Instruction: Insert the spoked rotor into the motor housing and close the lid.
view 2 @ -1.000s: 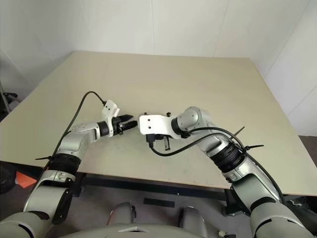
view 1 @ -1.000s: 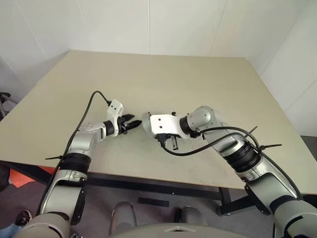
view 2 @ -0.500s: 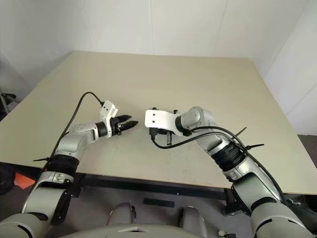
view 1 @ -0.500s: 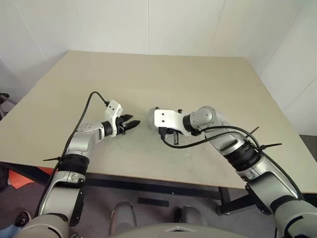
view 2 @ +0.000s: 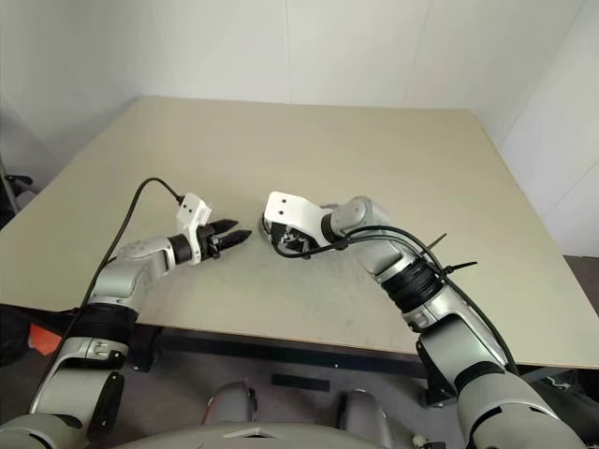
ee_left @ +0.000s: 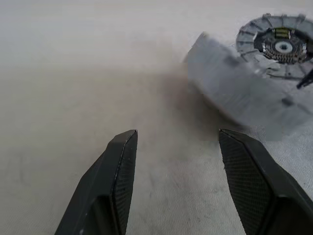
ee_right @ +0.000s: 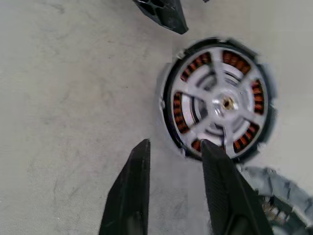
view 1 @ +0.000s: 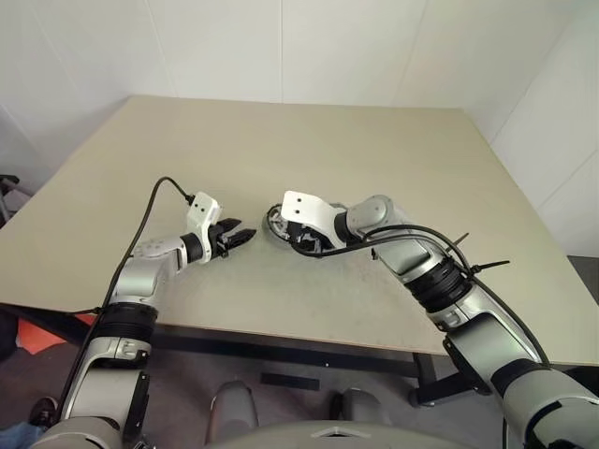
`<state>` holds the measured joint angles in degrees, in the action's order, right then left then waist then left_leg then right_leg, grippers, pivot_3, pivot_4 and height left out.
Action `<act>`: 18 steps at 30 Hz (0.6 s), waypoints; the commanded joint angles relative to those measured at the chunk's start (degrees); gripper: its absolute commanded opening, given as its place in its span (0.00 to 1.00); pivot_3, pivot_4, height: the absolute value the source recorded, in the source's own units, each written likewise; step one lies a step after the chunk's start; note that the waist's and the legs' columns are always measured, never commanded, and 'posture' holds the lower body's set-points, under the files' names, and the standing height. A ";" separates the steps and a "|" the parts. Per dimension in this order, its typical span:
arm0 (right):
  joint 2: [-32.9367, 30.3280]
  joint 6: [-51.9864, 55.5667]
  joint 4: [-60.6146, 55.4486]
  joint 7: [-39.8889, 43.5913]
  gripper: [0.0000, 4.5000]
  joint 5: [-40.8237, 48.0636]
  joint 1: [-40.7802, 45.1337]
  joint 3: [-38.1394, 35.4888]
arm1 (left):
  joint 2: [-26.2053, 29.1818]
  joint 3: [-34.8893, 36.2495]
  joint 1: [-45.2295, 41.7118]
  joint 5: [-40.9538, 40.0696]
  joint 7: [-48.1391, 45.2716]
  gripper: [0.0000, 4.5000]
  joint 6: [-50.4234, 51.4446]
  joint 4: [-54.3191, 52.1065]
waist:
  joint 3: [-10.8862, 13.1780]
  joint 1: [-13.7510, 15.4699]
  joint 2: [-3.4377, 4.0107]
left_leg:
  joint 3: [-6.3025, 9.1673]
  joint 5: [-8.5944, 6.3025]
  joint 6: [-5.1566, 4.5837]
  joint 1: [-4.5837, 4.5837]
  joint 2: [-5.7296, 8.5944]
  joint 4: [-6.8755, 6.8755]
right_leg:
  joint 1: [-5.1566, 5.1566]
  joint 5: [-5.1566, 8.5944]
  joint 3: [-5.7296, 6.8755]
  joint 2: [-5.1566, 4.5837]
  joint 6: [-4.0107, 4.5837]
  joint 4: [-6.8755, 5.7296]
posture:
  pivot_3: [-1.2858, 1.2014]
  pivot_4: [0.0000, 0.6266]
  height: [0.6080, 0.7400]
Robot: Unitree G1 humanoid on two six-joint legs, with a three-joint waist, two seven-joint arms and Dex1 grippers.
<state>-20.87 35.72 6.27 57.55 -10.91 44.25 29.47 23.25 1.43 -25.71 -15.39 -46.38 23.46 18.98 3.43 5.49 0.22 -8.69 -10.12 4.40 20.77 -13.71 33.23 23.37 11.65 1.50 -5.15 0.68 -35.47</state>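
Note:
The black motor housing (ee_right: 261, 139) lies on the table, and the silver spoked rotor (ee_right: 222, 104) sits in it with copper-red windings showing between the spokes. My right gripper (ee_right: 175, 146) hovers over its edge, open and holding nothing, with one fingertip (ee_right: 210, 147) over the rim. The grey ribbed lid (ee_left: 281, 44) lies flat just beside the housing. In the head views the housing (view 1: 272, 223) peeks out from under my right hand. My left gripper (view 1: 239, 237) stands open and empty a little to its left, pointing at it.
The beige table (view 1: 374, 150) stretches far behind and to both sides of the parts. Its front edge runs close below my arms. White walls stand behind it.
My right hand has swung forward and left, tipped down over the housing, and its jaws have opened. My left gripper has drawn back slightly to the left, still open.

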 commanded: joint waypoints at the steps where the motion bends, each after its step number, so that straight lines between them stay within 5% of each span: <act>1: 0.36 0.72 -1.11 -0.69 0.66 1.59 2.43 -2.68 | 0.59 1.00 -0.15 -0.88 0.46 0.62 0.34 -2.71 | 0.00 0.00 0.00 | 0.00 0.01 0.01 -0.01 0.00 0.00 | 0.00 0.00 0.00 0.00 0.00 0.00 | 0.52 0.00 1.00; 6: 0.55 3.59 -3.62 -0.43 1.00 3.94 3.06 -4.82 | 0.40 0.70 -0.83 -0.81 0.45 0.62 0.36 -2.04 | 0.00 0.04 0.00 | 0.00 0.02 0.03 0.00 0.01 0.00 | 0.00 0.00 0.00 0.00 0.00 0.00 | 0.52 0.00 1.00; 18: 0.26 5.54 -5.41 -11.78 1.00 9.27 4.72 -18.65 | -0.87 0.09 -3.63 -0.22 0.08 0.62 -1.65 1.45 | 0.00 0.24 0.00 | 0.01 0.11 0.19 -0.02 0.01 -0.02 | -0.02 0.00 -0.01 0.00 0.00 -0.04 | 0.52 0.00 1.00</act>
<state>-19.62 42.68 0.76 48.66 -1.68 48.40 14.14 22.28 0.99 -27.36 -15.43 -46.02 23.16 20.65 3.43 5.73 0.22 -8.68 -10.00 4.60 20.75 -13.69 33.21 23.35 11.65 1.48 -5.15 0.68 -35.51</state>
